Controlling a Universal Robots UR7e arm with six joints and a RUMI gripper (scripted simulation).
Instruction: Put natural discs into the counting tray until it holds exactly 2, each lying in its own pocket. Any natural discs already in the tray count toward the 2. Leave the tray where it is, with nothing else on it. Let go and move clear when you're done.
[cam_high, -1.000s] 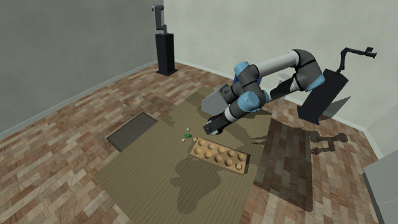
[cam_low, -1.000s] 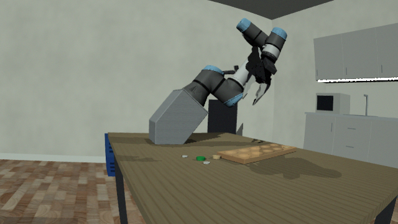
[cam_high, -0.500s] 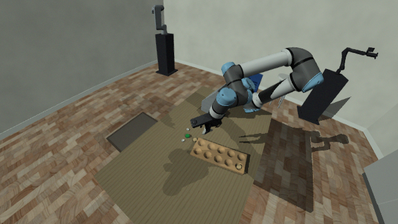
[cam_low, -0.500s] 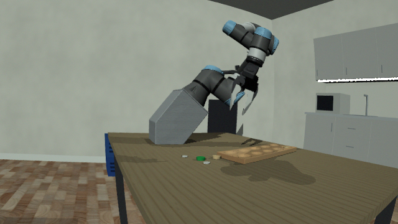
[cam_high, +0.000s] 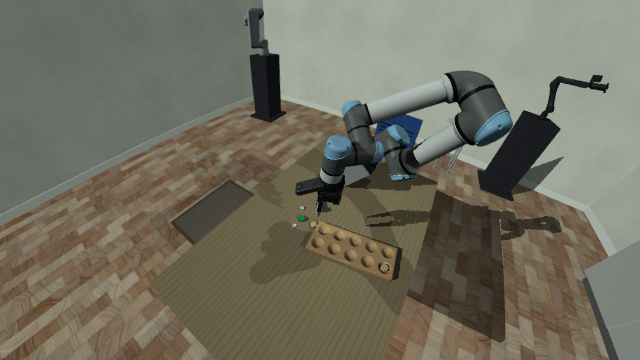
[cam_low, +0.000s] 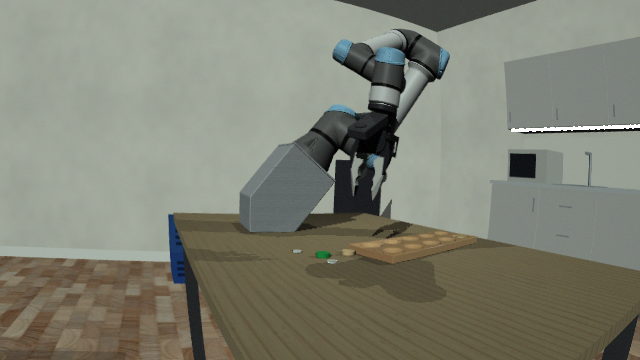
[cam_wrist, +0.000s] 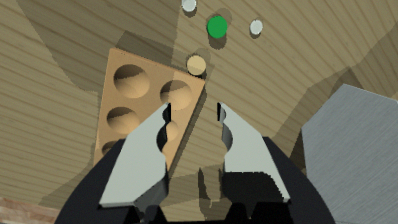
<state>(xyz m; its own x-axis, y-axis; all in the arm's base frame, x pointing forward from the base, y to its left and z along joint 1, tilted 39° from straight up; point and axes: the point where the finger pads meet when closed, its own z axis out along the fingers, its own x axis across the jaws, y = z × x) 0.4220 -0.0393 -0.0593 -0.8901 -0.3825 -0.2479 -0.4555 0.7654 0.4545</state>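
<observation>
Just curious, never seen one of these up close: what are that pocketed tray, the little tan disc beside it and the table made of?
The tray looks like light wood, matte, with round scooped pockets. The tan disc appears to be pale unpainted wood, smooth and plain. The table looks like darker olive-brown planks with long grain lines, though it could be a laminate.

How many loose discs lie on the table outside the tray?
4: a natural disc beside the tray's corner, a green one beyond it, and two white ones flanking the green.
</observation>
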